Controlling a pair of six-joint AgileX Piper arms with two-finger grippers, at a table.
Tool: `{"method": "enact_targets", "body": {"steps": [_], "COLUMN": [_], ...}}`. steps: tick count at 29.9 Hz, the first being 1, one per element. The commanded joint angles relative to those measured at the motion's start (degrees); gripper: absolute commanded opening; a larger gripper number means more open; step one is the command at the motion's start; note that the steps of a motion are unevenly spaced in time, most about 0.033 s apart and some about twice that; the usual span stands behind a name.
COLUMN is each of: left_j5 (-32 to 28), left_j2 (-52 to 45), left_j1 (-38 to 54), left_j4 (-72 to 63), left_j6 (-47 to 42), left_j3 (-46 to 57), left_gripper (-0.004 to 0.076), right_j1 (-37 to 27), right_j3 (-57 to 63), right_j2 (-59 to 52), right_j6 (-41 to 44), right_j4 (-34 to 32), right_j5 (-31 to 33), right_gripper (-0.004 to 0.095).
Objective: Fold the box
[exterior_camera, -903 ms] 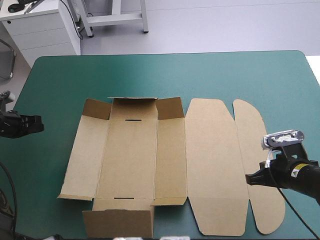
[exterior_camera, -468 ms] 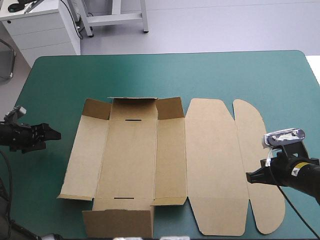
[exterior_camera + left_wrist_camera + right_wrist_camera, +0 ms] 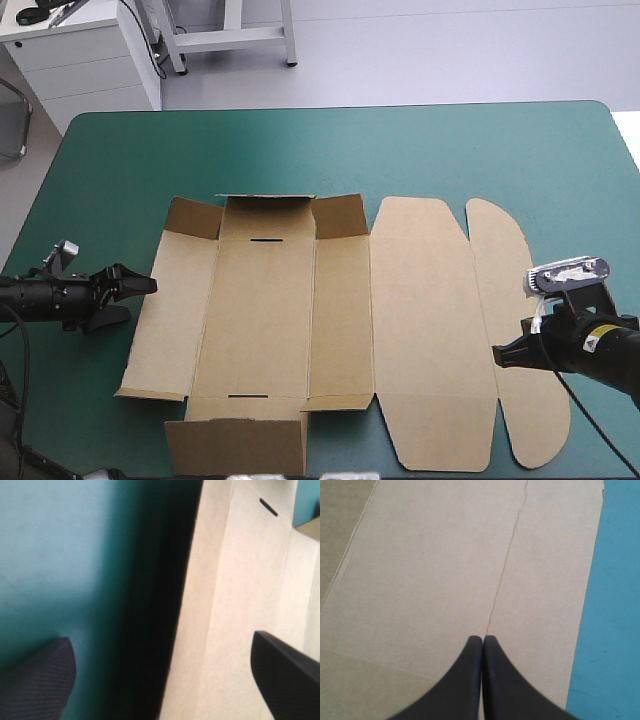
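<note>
1. Box [image 3: 300, 330]: 1 cut sheet of brown board, unfolded and open. It lay on the teal-green cover [image 3: 450, 150] about mid-table, reaching toward the near edge.
2. Panels, R side: 1 lid panel [image 3: 425, 330] and 1 rounded flap [image 3: 515, 300], both flat, w/ 1 crease [image 3: 507, 560] between them.
3. Panels, L side: base panel [image 3: 260, 320] w/ 2 narrow slots [image 3: 265, 241], 1 toward the far end and 1 toward the near end. Three short flaps at the far end looked tipped up slightly. One broad flap [image 3: 235, 445] lay out at the near end.
4. Grippers: 2 in all, 1 per arm, well apart at opposite ends of the box.
5. Left gripper [image 3: 140, 285]: sat at the box's L edge, pointing toward the board. Its 2 black fingers [image 3: 37, 677] were spread wide. In the wrist view 1 stood over the cover and 1 over the board, w/ the sheet's edge in the gap between them. A dark shadow ran along that edge. Nothing was held.
6. Right gripper [image 3: 497, 357]: was over the rounded flap near the crease, toward the near end. Its 2 fingers were pressed together into 1 point, w/ no board between them. In the wrist view the crease ran straight ahead of the tips. Whether the tips touched the board could not be told.
</note>
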Motion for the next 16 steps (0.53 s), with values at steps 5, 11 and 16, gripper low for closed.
{"method": "enact_targets", "body": {"steps": [5, 11, 16], "left_j5": [5.60, 5.60, 5.60], "left_j2": [-2.18, -6.21, -11.00], "left_j1": [-1.91, -5.21, -6.46], "left_j4": [1.93, 7.29, 11.13], "left_j6": [1.68, 0.23, -2.82], "left_j3": [6.90, 6.91, 6.91], "left_gripper": [0.0688, 0.0687, 0.0687], "right_j1": [-0.32, -0.32, -0.32], "right_j3": [-1.42, -1.42, -1.42], "right_j2": [-0.22, -0.22, -0.22], "right_j6": [-1.86, -2.10, -2.20], "right_j4": [-0.01, -0.01, -0.01], "right_j5": [-2.91, -2.91, -2.91], "right_gripper": [-0.0020, -0.0020, -0.0020]}}
